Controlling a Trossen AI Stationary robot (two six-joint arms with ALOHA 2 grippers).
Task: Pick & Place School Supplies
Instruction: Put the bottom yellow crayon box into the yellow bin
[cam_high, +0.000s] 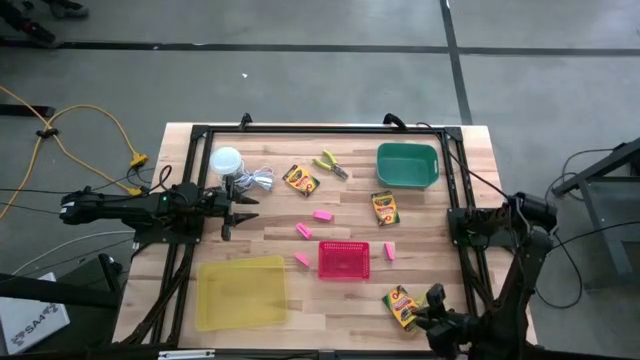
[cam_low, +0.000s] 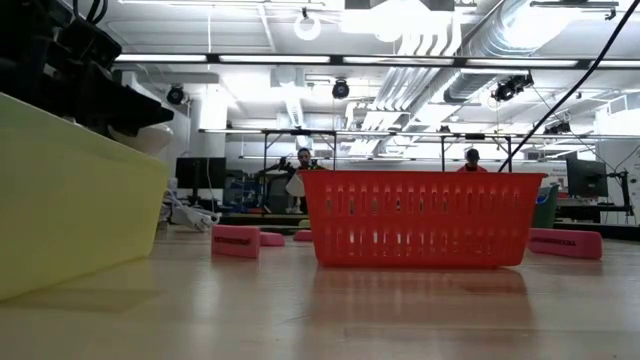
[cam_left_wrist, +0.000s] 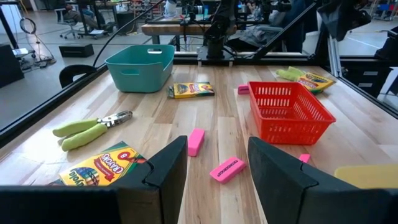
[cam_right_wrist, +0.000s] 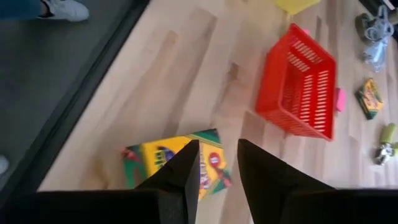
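across the wooden surface (cam_high: 440, 215) sit three bins: a yellow tray (cam_high: 241, 291) by the near left corner, a green tub (cam_high: 407, 165) at the far right, a red basket (cam_high: 344, 259) between them. three crayon boxes lie flat, one (cam_high: 300, 179) far left of centre, one (cam_high: 384, 208) near the tub, one (cam_high: 401, 306) near the right front corner; they look light, stiff cardboard, best pinched across the narrow sides. green-handled pliers (cam_high: 331, 163) lie beside the far box, awkward and likely slippery. pink erasers (cam_high: 322, 215) are scattered round the basket, small, grippy, easy to pinch. left pincer (cam_high: 236, 208) hovers spread and empty at the left side, pointing at the supplies. right pincer (cam_right_wrist: 217, 163) hangs just over the corner box, part-spread, holding nothing
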